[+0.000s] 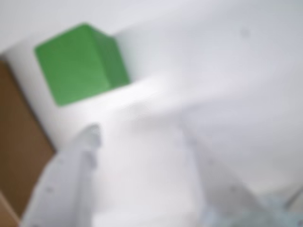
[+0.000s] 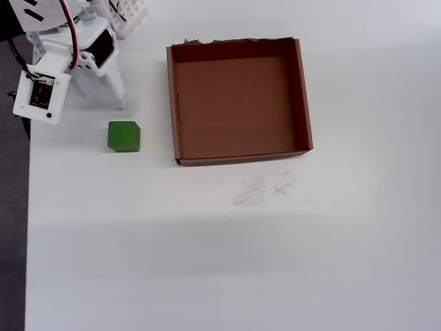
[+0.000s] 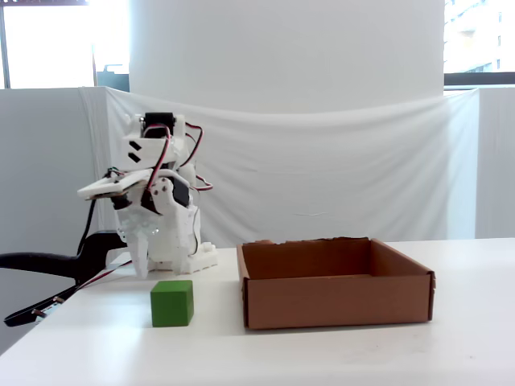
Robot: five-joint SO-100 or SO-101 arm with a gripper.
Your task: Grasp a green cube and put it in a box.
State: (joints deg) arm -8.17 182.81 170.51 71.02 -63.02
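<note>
Nothing was done yet: the cube sat on the worktop at nine o'clock of the empty box, the claw part open beside it, holding nothing.

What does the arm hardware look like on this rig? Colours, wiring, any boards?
The arm is white plastic, blocky printed segments with black motor bodies set in the joints. Red, black and white wires loop along it. A flat white square plate carrying a small circuit board sits at the wrist. The pincer has two tapered white fingers; in the wrist view they look pale and blurred.
</note>
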